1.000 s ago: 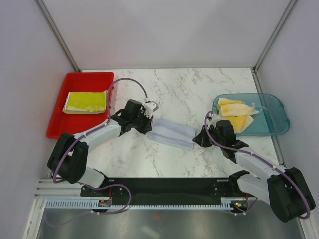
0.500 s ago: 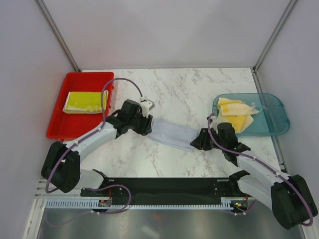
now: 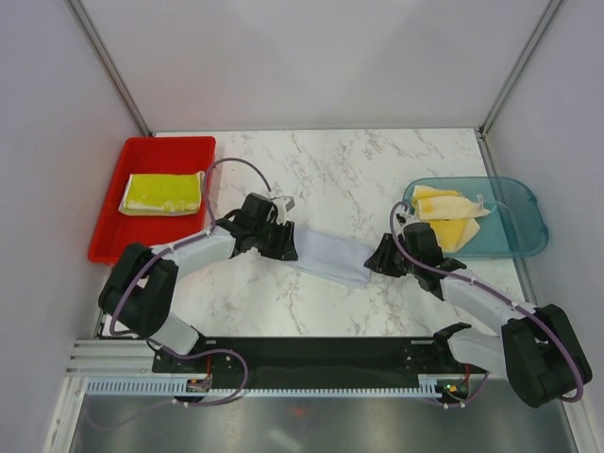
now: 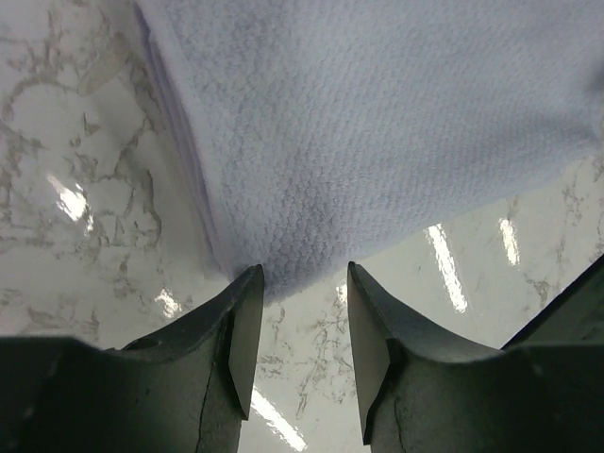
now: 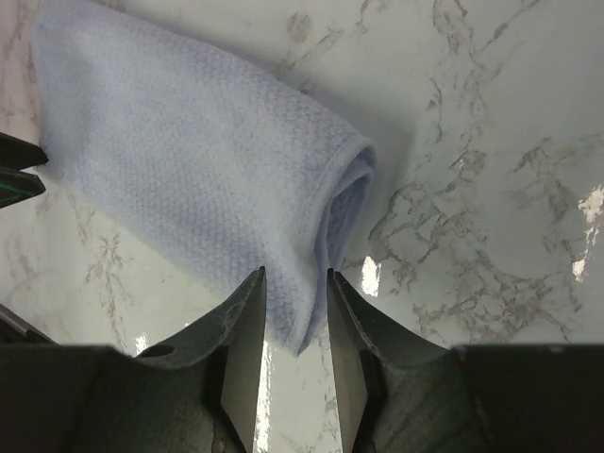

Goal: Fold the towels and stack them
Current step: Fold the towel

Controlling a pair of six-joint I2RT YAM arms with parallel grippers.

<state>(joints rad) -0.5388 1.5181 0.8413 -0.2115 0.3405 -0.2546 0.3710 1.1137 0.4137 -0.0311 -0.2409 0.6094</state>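
A pale white-grey towel (image 3: 330,257) lies folded in a strip on the marble table between my two grippers. My left gripper (image 3: 291,247) is open at its left end; in the left wrist view the towel (image 4: 377,123) has its corner just at the tips of the left gripper (image 4: 305,274). My right gripper (image 3: 376,262) is at the right end, jaws a little apart; in the right wrist view a corner of the towel (image 5: 189,160) lies between the tips of the right gripper (image 5: 295,274). A folded yellow-green towel (image 3: 162,192) lies in the tray. Yellow and cream towels (image 3: 444,212) lie in the bin.
The red tray (image 3: 113,236) stands at the left edge of the table. The translucent teal bin (image 3: 524,241) stands at the right edge, just behind my right arm. Grey walls close the table on three sides.
The white-grey towel is still a folded strip on the table, only a little smoother. Both grippers shifted slightly and now sit low at its two ends.
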